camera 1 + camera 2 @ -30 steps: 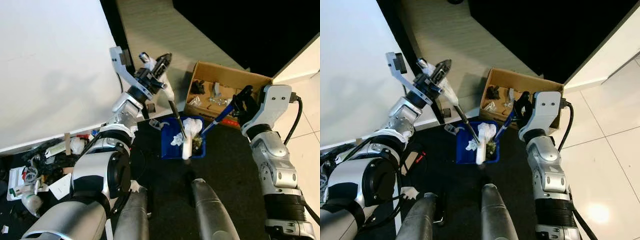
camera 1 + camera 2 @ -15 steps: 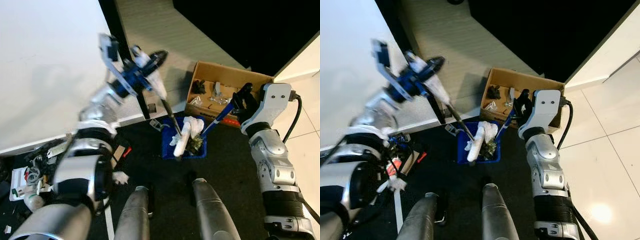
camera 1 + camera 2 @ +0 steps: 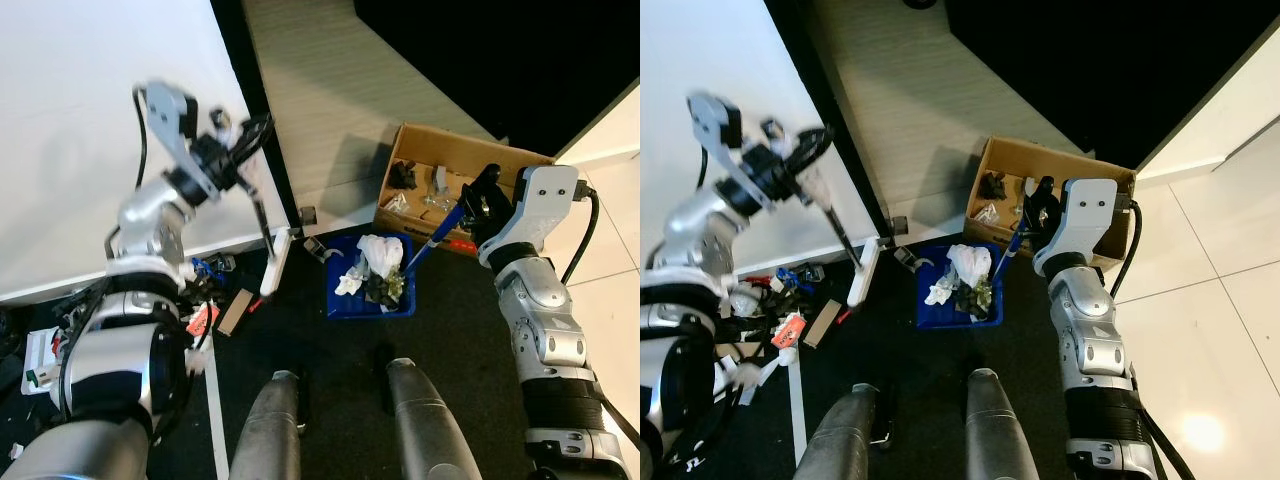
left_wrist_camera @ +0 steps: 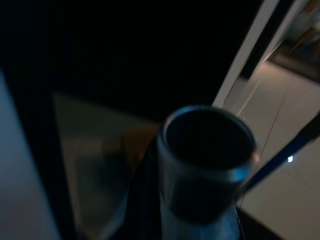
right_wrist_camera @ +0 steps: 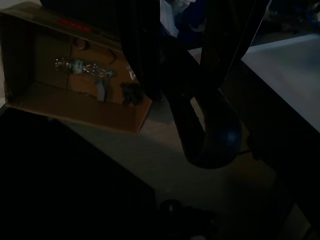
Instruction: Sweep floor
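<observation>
Dark floor mat with litter at left; left tool pinching broom, head resting beside blue dustpan; right tool clamped on dustpan handle. Step: sweeping; next, drag litter toward dustpan

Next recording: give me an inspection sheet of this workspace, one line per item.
Surface: dark floor mat underfoot, pale tiles to the right.
Job's things: blue dustpan holding white tissue and dark scraps; brush head on the floor beside it, to its left.
Clutter: small litter on the floor at left.
End effectors: left end effector shut on the brush's handle; right end effector shut on the dustpan's blue handle.
Cables: black cable at the right arm.
Surroundings: white panel, open cardboard box with oddments.
</observation>
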You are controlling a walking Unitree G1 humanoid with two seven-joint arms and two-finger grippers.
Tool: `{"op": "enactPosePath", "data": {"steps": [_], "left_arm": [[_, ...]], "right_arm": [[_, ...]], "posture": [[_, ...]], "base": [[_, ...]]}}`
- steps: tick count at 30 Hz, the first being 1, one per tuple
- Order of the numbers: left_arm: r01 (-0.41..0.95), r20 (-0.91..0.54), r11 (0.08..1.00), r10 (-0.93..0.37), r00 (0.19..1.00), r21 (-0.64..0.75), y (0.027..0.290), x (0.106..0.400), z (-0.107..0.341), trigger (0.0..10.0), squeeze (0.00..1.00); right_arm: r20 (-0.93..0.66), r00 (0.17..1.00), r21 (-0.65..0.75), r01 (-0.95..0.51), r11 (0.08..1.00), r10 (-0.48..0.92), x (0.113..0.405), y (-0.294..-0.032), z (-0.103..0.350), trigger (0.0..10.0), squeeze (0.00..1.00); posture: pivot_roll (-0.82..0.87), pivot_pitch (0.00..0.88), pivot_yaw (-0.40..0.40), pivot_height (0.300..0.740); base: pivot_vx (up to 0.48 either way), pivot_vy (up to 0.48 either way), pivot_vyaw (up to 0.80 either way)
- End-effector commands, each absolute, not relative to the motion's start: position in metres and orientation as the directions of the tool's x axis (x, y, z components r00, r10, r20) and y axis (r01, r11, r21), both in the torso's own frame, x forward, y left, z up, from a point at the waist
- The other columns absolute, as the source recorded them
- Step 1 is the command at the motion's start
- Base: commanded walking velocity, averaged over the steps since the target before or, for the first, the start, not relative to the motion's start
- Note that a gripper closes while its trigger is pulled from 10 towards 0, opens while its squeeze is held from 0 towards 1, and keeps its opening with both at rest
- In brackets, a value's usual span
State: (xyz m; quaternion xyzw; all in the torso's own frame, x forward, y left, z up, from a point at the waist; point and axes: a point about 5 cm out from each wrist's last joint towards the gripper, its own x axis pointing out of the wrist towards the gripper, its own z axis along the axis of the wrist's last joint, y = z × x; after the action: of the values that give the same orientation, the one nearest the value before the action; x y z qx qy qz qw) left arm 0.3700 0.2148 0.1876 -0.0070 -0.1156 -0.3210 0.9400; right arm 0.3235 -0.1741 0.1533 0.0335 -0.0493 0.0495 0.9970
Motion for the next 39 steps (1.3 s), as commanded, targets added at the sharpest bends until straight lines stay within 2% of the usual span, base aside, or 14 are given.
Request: {"op": "enactPosePath", "data": {"steps": [1,5,8,10,12,15,16,18,21,22,25,39], "left_arm": [[0.591,0.217,0.804,-0.589,0.778,0.063,0.215,0.369,0.182,10.0,0.0],[0.415,0.194,0.909,-0.401,0.895,-0.036,0.212,0.368,0.155,10.0,0.0],[0.389,0.196,0.919,-0.371,0.908,-0.061,0.211,0.368,0.151,10.0,0.0],[0.348,0.246,0.917,-0.297,0.923,-0.195,0.201,0.371,0.149,10.0,0.0],[0.348,0.246,0.917,-0.297,0.923,-0.195,0.201,0.371,0.149,10.0,0.0],[0.376,0.339,0.816,-0.237,0.91,-0.439,0.176,0.379,0.155,10.0,0.0],[0.376,0.339,0.816,-0.237,0.91,-0.439,0.176,0.379,0.155,10.0,0.0],[0.425,0.356,0.751,-0.267,0.895,-0.505,0.157,0.382,0.156,10.0,0.0],[0.444,0.358,0.729,-0.286,0.889,-0.52,0.15,0.382,0.156,10.0,0.0],[0.462,0.361,0.706,-0.302,0.882,-0.538,0.138,0.383,0.156,10.0,0.0],[0.459,0.369,0.695,-0.29,0.883,-0.553,0.135,0.384,0.158,10.0,0.0],[0.498,0.489,0.642,-0.213,0.846,-0.583,0.158,0.39,0.185,10.0,0.0]], "right_arm": [[0.017,0.992,0.111,-0.127,0.986,0.126,0.318,-0.17,0.132,10.0,0.0],[0.018,0.992,0.101,-0.129,0.987,0.128,0.316,-0.171,0.134,10.0,0.0],[0.02,0.991,0.099,-0.132,0.986,0.131,0.316,-0.171,0.135,10.0,0.0],[0.027,0.989,0.097,-0.144,0.985,0.143,0.315,-0.169,0.138,10.0,0.0],[0.027,0.989,0.097,-0.144,0.985,0.143,0.315,-0.169,0.138,10.0,0.0],[0.029,0.988,0.097,-0.151,0.984,0.149,0.315,-0.167,0.139,10.0,0.0],[0.029,0.988,0.097,-0.151,0.984,0.149,0.315,-0.167,0.139,10.0,0.0],[0.028,0.988,0.097,-0.153,0.983,0.151,0.315,-0.166,0.139,10.0,0.0],[0.028,0.988,0.098,-0.153,0.983,0.151,0.315,-0.166,0.139,10.0,0.0],[0.03,0.988,0.099,-0.152,0.983,0.15,0.316,-0.166,0.139,10.0,0.0],[0.029,0.989,0.099,-0.15,0.984,0.147,0.315,-0.167,0.14,10.0,0.0],[0.024,0.986,0.11,-0.168,0.98,0.166,0.322,-0.161,0.139,10.0,0.0]], "posture": [[-0.22,0.38,0.056,0.74],[-0.25,0.39,0.054,0.74],[-0.26,0.394,0.051,0.74],[-0.27,0.399,0.05,0.74],[-0.27,0.399,0.05,0.74],[-0.28,0.398,0.048,0.74],[-0.28,0.398,0.048,0.74],[-0.28,0.398,0.05,0.74],[-0.28,0.398,0.05,0.74],[-0.29,0.397,0.054,0.74],[-0.29,0.396,0.055,0.74],[-0.24,0.374,0.042,0.74]], "base": [[0.0,0.0,0.0],[0.0,0.0,0.0],[0.0,0.0,0.0],[0.0,0.0,0.0],[0.0,0.0,0.0],[0.0,0.0,0.0],[0.0,0.0,0.0],[0.0,0.0,0.0],[0.0,0.0,0.0],[0.0,0.0,0.0],[0.0,0.0,0.0],[0.0,0.0,0.0]]}}
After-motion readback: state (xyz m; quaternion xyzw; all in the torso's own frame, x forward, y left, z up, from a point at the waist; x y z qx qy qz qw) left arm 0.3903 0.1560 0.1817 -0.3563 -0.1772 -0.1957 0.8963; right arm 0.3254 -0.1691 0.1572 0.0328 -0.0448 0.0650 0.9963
